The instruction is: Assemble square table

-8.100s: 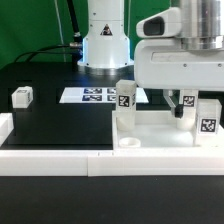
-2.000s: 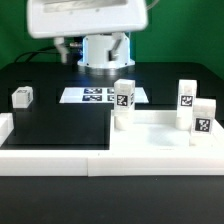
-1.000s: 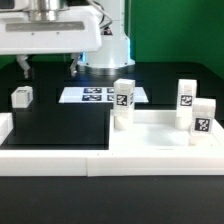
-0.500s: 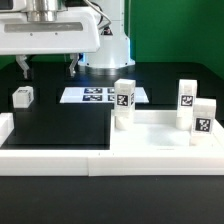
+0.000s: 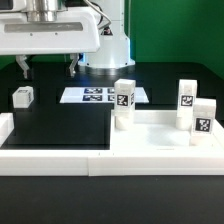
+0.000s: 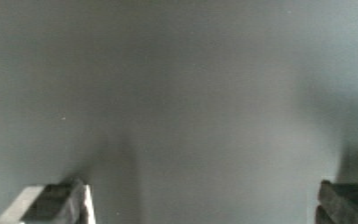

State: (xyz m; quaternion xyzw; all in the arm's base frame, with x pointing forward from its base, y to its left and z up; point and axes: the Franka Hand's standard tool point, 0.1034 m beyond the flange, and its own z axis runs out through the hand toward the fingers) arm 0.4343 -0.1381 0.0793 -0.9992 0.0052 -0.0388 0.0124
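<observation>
The white square table slab lies at the exterior view's right. Three tagged white legs stand upright on it: one at its left corner, two at its right side. A further leg lies loose on the black table at the left. My gripper hangs open high over the left half of the table, to the right of and above the loose leg, with nothing between its fingers. The wrist view shows only blurred grey surface between the two fingertips.
The marker board lies flat behind the slab, near the robot base. A low white border wall runs along the front edge and turns up the left side. The table top is black.
Nothing has moved over the last second. Before that, the gripper travelled from above the slab at the right to the left half of the table.
</observation>
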